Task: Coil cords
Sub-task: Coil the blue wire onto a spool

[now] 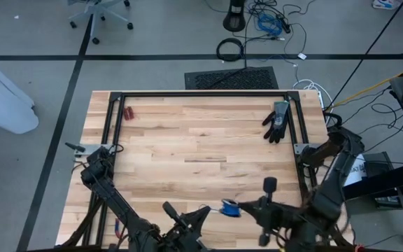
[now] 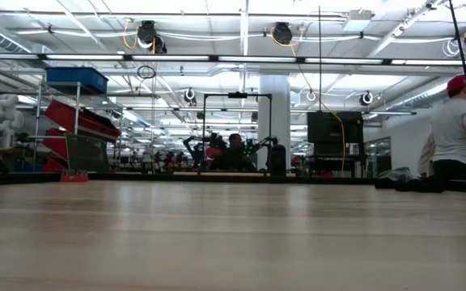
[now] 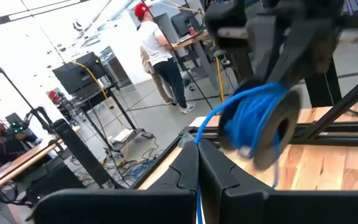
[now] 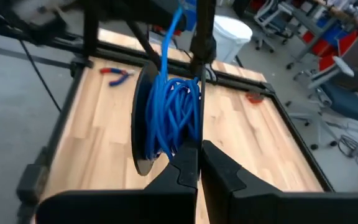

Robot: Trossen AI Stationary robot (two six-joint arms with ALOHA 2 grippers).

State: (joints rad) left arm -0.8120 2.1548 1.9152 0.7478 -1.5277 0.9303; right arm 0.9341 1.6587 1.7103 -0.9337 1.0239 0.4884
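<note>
The blue cord is wound into a small coil (image 1: 229, 207) on a dark spool, between its two round flanges (image 4: 143, 124), held up above the table's near edge. My right gripper (image 1: 248, 208) comes at it from the right and is shut on the spool (image 4: 176, 118). My left gripper (image 1: 206, 212) stands just left of the coil, shut on a loose strand (image 3: 211, 121) that leads from the coil (image 3: 253, 115) to its fingers. The low view shows neither gripper nor the cord. My left gripper pinches a single strand of the cord (image 3: 197, 208) between its two shut fingers, coming level from the table's left. The strand runs from the fingers across a short gap to the coil, clear of the table. My right gripper pinches the rim of one of the spool's flanges between its fingertips, slanting down from the table's right. The coil stands on edge beyond the fingers, lifted clear of the table, with a flange against each side.
A black glove (image 1: 277, 120) lies at the far right of the wooden table and a small red object (image 1: 128, 112) at the far left. A black frame (image 1: 201, 94) rims the table. A person (image 2: 458, 129) stands beyond the table, in the room.
</note>
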